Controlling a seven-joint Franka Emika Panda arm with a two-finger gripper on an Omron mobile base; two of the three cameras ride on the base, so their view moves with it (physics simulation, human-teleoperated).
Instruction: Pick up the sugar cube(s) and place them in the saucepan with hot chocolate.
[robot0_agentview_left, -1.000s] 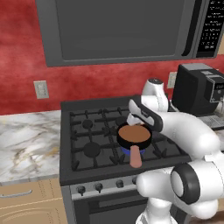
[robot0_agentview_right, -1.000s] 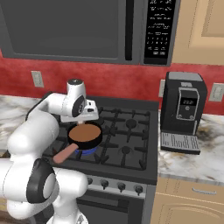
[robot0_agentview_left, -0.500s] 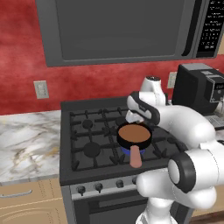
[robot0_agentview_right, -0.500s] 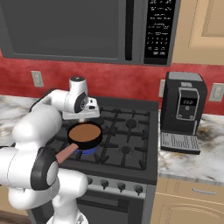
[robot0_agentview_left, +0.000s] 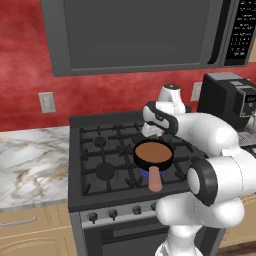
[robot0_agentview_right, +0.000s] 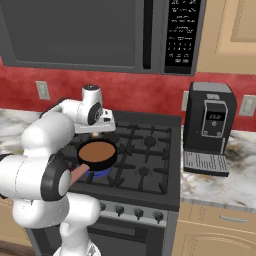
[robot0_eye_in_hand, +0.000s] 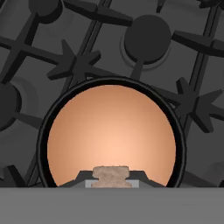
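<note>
**Sugar cube held over the saucepan**

The saucepan with hot chocolate (robot0_agentview_left: 153, 154) sat on the stove (robot0_agentview_left: 107, 165), on the middle front burner. Its short pinkish-tan handle (robot0_agentview_left: 155, 179) pointed toward the stove's front edge, where the row of knobs (robot0_agentview_right: 135, 212) ran. The brown liquid inside lay smooth, and a bluish base showed just beneath the pan's black rim in both base views.

The end effector (robot0_eye_in_hand: 111, 180) hung directly above the saucepan, over about the middle of the pan. In the hand view its two dark fingertips (robot0_eye_in_hand: 83, 178) were closed on a single sugar cube (robot0_eye_in_hand: 110, 175), a pale tan speckled lump pinched between them. The cube sat over the brown surface, inside the circle of the saucepan's rim, and was clear of the liquid as far as could be told.

Around the saucepan in the hand view lay the black grates (robot0_eye_in_hand: 78, 65) and another round burner cap (robot0_eye_in_hand: 146, 38) beyond the far rim. In the base views the white arm (robot0_agentview_left: 210, 132) reached forward over the stove. The microwave (robot0_agentview_left: 135, 35) hung above the saucepan, and the marble table (robot0_agentview_left: 30, 160) extended from the stove on the side away from the coffee machine. An outlet (robot0_agentview_left: 47, 102) was set in the wall above that table.
</note>
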